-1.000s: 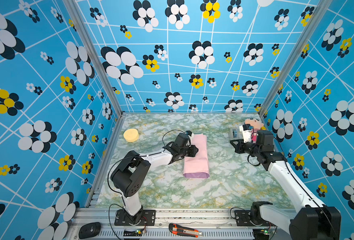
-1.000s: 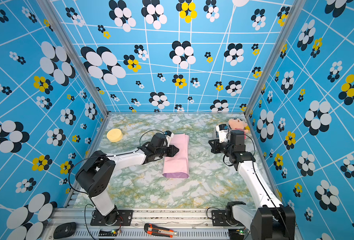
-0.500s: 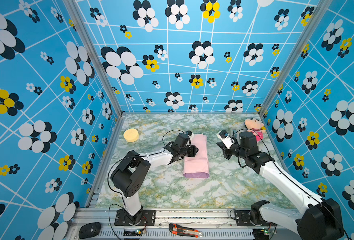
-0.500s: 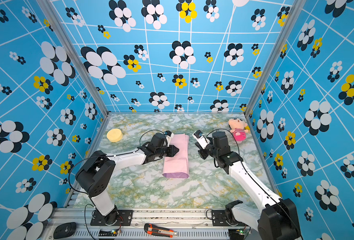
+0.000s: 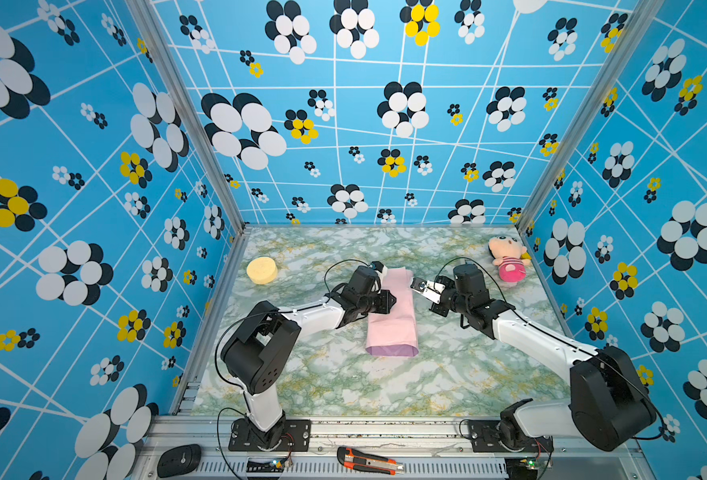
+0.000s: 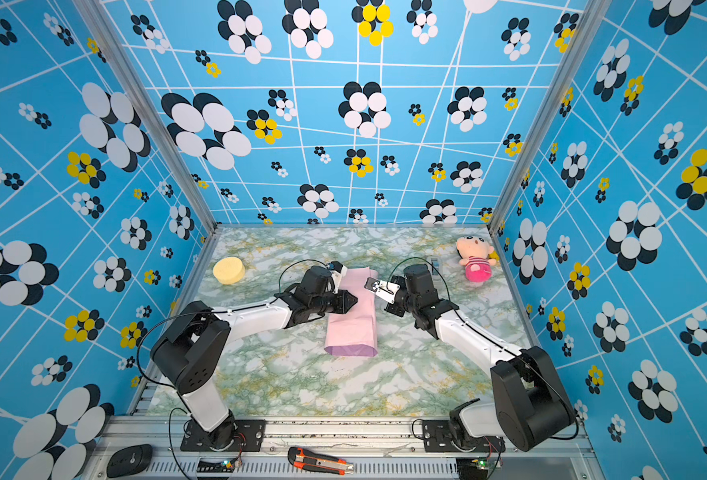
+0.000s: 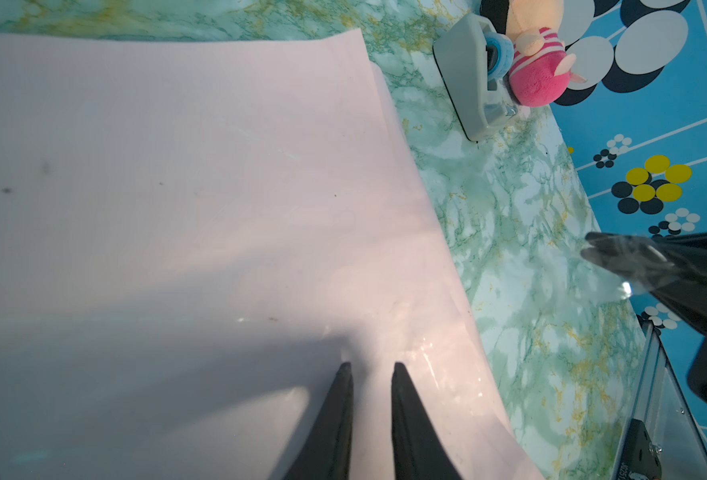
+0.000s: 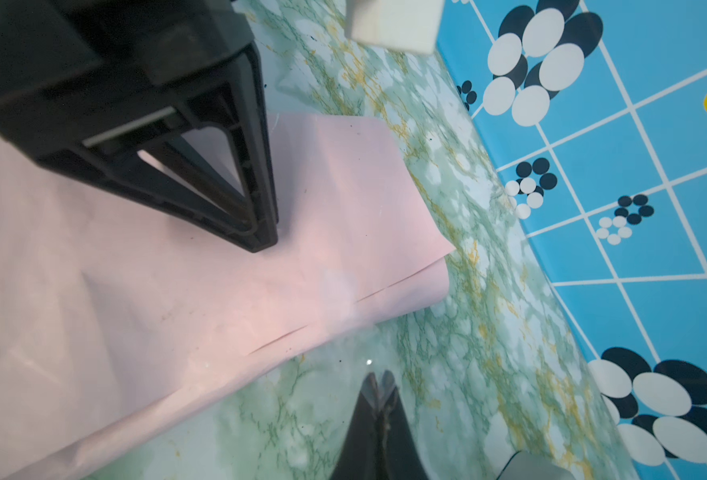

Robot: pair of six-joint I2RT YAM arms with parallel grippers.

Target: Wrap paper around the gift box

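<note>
- Top views show the paper [image 5: 391, 316] folded into a long pink bundle mid-table. Its long axis runs near to far, and its lilac end faces the near edge. The gift box cannot be seen.
- Left gripper [image 7: 370, 368] rests its tips on the bundle's top, jaws slightly apart, gripping nothing.
- Right gripper [image 8: 379, 380] hangs just beside the bundle's right edge, jaws closed on a clear strip [image 7: 617, 286].
- Only the left wrist view shows the tape dispenser [image 7: 468, 79] plainly, standing apart from the plush toy [image 7: 534, 70].
</note>
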